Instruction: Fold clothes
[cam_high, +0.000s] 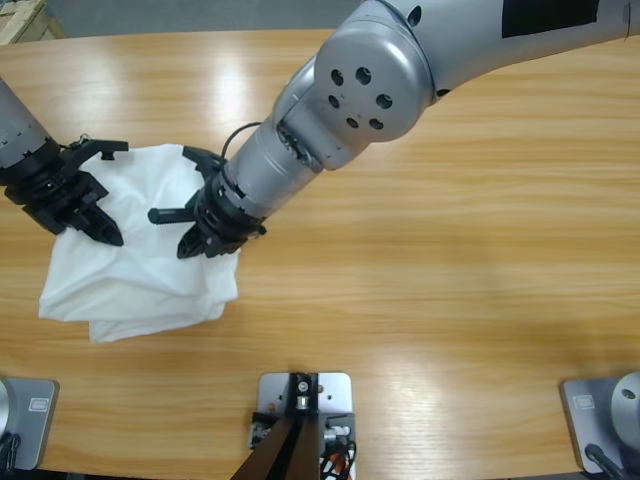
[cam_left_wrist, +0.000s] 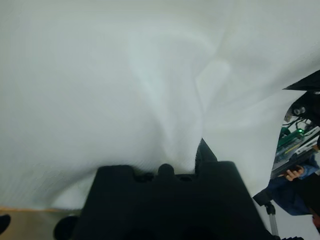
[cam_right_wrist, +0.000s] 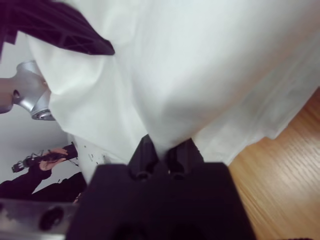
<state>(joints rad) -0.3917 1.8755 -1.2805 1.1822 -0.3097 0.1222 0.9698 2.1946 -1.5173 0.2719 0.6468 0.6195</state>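
One white T-shirt (cam_high: 140, 270) lies folded into a rough square at the table's left, with its upper part lifted between both grippers. My left gripper (cam_high: 98, 195) comes in from the left edge and is shut on the shirt's left upper edge. In the left wrist view the cloth (cam_left_wrist: 150, 85) fills the frame and gathers into the left gripper (cam_left_wrist: 185, 160). My right gripper (cam_high: 195, 218) reaches down from the upper right and is shut on the shirt's right side. The right wrist view has the cloth (cam_right_wrist: 200, 75) pinched in the right gripper (cam_right_wrist: 164, 150).
Bare wooden table (cam_high: 450, 250) stretches to the right of the shirt and along the front edge. The right arm's large silver elbow (cam_high: 365, 80) hangs over the table's middle. A person's hand (cam_right_wrist: 50, 155) shows small in the room behind.
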